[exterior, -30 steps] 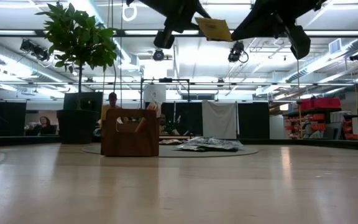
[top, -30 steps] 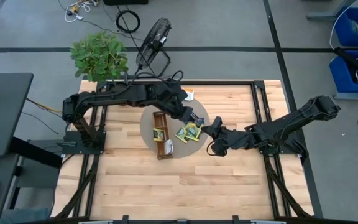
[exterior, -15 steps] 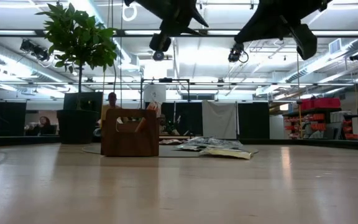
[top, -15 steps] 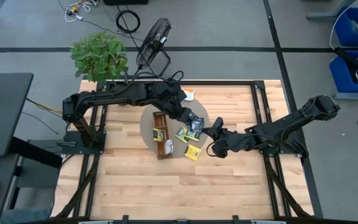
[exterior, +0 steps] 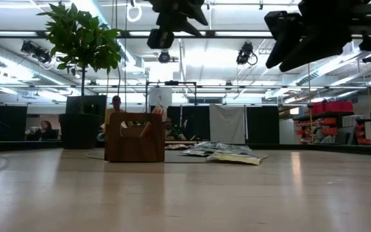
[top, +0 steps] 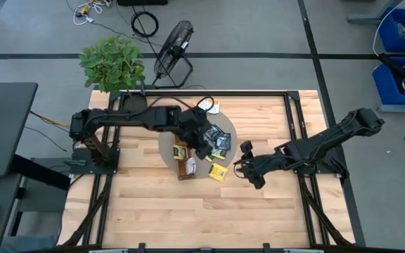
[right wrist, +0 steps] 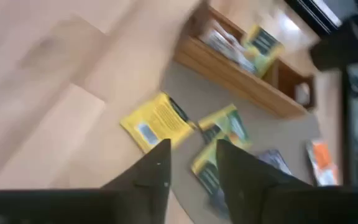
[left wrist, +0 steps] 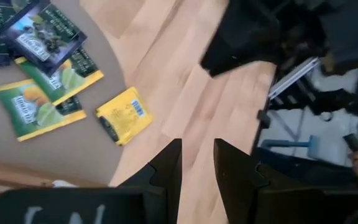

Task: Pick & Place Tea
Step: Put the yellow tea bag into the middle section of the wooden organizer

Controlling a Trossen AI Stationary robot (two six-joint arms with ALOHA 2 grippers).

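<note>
High view shows the left pincer [top: 204, 144] over the round grey mat [top: 166, 147] at the middle of the tabletop [top: 259, 211], hanging above the loose tea sachets [top: 216, 144] and just beside the long wooden tray [top: 181, 160]. Its own wrist view shows the two dark fingers [left wrist: 169, 163] a narrow gap apart with nothing between them. The right pincer [top: 248, 163] sits off the mat's right edge, apart from the sachets; its wrist view shows the fingers [right wrist: 156, 167] parted by a narrow gap and empty.

A yellow sachet [top: 218, 172] lies flat at the mat's lower right rim, partly on the wood, nearest the right pincer. Two green-and-yellow sachets [left wrist: 42, 99] lie next to it, overlapping, and dark blue-black ones [left wrist: 42, 34] lie past those. An orange-and-white sachet [top: 214, 107] rests at the mat's far edge. The tray holds a few sachets, one yellow-green [right wrist: 263, 42]; how many are inside is hard to tell.

Low view shows the tray end-on [exterior: 134, 136] with the flat sachets spread to its right, both arms well above the tabletop. A potted plant [top: 111, 63] and a floor fan [top: 173, 43] stand behind the tabletop.
</note>
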